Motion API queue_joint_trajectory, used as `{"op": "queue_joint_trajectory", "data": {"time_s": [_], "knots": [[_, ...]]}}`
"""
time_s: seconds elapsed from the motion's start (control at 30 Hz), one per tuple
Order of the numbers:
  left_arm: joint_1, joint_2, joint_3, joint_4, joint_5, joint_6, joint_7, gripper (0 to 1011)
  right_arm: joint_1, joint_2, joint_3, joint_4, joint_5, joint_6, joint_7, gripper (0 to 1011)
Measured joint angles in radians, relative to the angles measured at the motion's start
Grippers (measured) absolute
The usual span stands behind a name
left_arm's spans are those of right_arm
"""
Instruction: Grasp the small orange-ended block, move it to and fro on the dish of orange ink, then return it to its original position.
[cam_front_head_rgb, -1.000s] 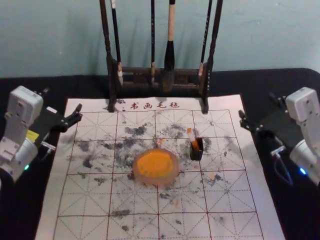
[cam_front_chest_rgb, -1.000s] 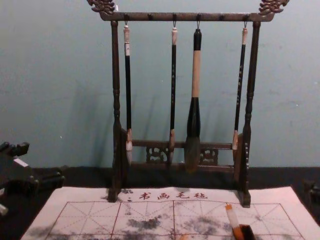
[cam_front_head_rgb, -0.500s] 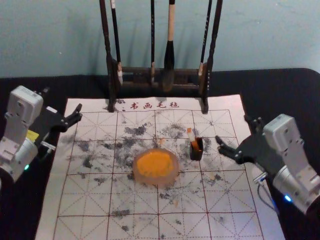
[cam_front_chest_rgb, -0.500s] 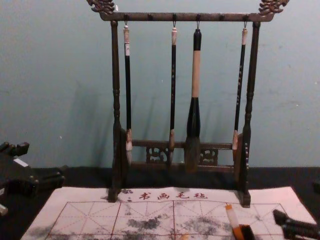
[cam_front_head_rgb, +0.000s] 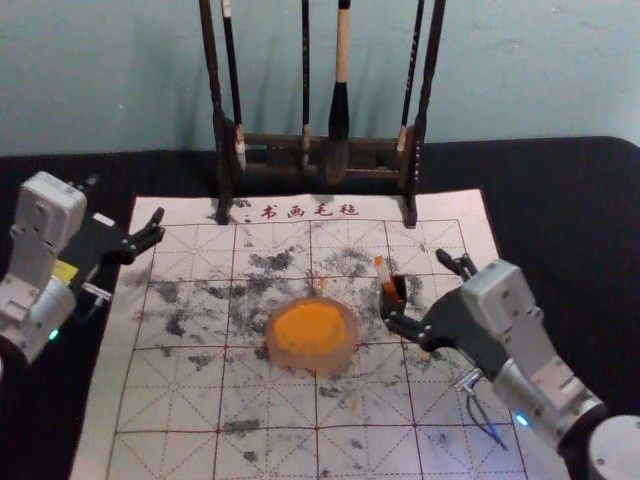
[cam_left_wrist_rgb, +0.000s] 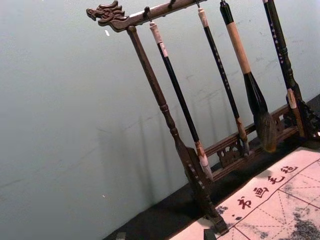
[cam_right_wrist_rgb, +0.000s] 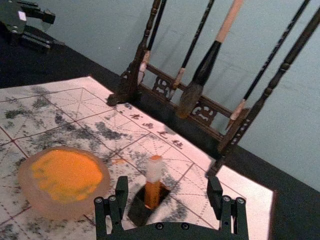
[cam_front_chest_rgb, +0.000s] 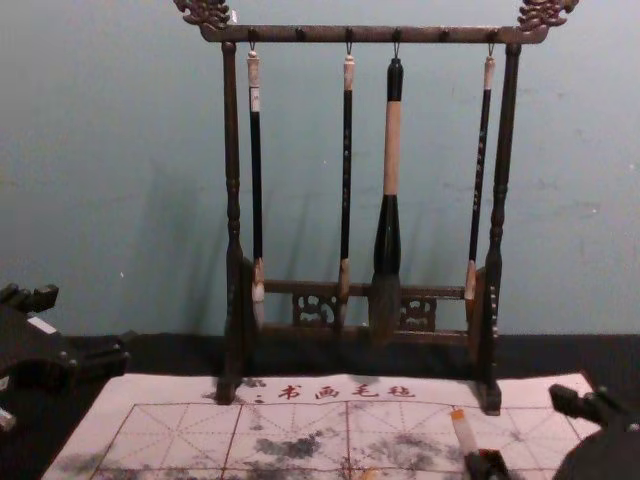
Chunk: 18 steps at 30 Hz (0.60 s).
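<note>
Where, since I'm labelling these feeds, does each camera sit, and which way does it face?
Head view: on the head, looking forward and down at the mat; left pincer and right pincer show, with arms.
Chest view: on the chest, looking forward at the brush rack; a pincer at each side.
Left wrist view: on the left wrist, facing rack and wall; its own fingertips at the lower edge.
Right wrist view: on the right wrist, looking past its open pincer.
Head and right wrist views share dish and block.
</note>
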<state>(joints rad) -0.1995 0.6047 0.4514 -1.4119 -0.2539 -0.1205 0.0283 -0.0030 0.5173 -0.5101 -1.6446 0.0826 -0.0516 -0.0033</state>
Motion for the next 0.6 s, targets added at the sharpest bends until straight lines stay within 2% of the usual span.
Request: {"op": "queue_joint_trajectory", "data": {"time_s": [0.33, 0.6], "knots": [[0.000, 0.000, 0.000, 0.000, 0.000, 0.000, 0.000, 1001, 0.029, -0.082, -0.014, 0.029, -0.060, 0.086, -0.026, 1002], [0.000, 0.000, 0.000, 0.000, 0.000, 0.000, 0.000, 1001, 0.064, -0.138, -0.018, 0.073, -0.102, 0.119, -0.037, 1003]]}}
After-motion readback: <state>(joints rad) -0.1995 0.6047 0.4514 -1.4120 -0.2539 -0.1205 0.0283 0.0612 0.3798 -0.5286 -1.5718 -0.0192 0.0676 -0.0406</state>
